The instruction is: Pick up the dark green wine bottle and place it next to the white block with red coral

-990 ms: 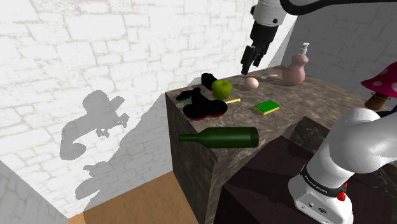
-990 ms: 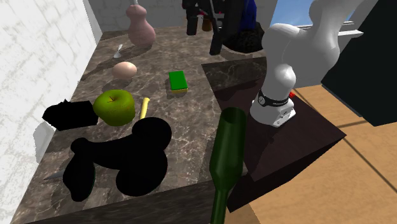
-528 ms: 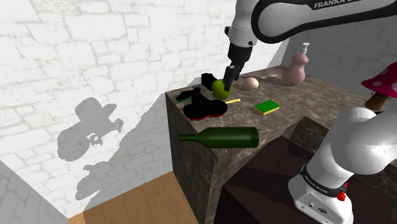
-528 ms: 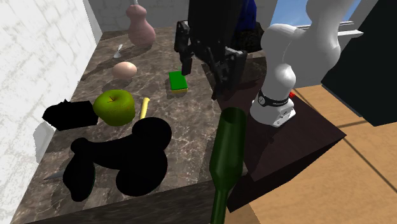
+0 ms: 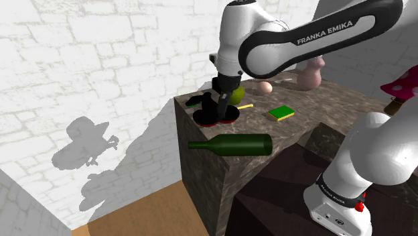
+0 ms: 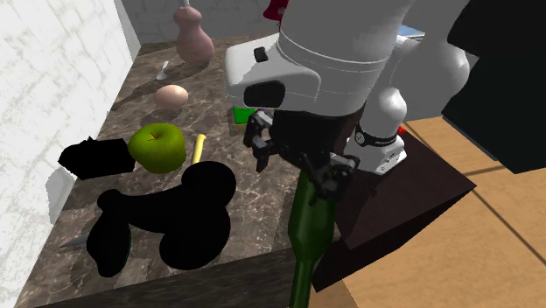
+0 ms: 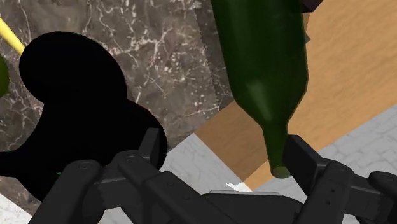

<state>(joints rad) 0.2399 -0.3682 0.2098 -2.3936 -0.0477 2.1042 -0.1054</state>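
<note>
Jaws — set wide apart, holding nothing; the two black fingers (image 7: 305,164) stand to either side of open space.

Dark green wine bottle (image 7: 264,57) — lying on its side at the edge of the table (image 7: 172,44), body on the marbled top, neck reaching out past the edge over the floor (image 7: 343,83). The mouth of the neck sits between the fingers, close beside one of them, not clasped. In the shoulder view the bottle lies along the near edge with its neck towards that view's left.

Flat black shape (image 7: 70,95) — rounded lobes, on the table beside the bottle, under the wrist in the shoulder view.

Yellow stick (image 6: 199,147) — thin, lying just beyond the black shape.

Green apple (image 6: 157,147) — upright, next to the yellow stick.

Black block (image 6: 92,157) — touching the apple on the wall side.

Pale egg-shaped item (image 6: 171,95) — further back, apart from the apple.

Green pad (image 5: 281,112) — flat, lying towards the stand side of the table.

Pink dispenser bottle (image 5: 310,75) — upright, at the far end.

Red white-spotted mushroom figure (image 5: 402,86) — at the shoulder view's right edge.

Arm (image 5: 301,43) — white, arching from the stand (image 6: 420,188) across the table, wrist pointing down.

Surround — white brick wall (image 5: 80,53), wooden floor below.
</note>
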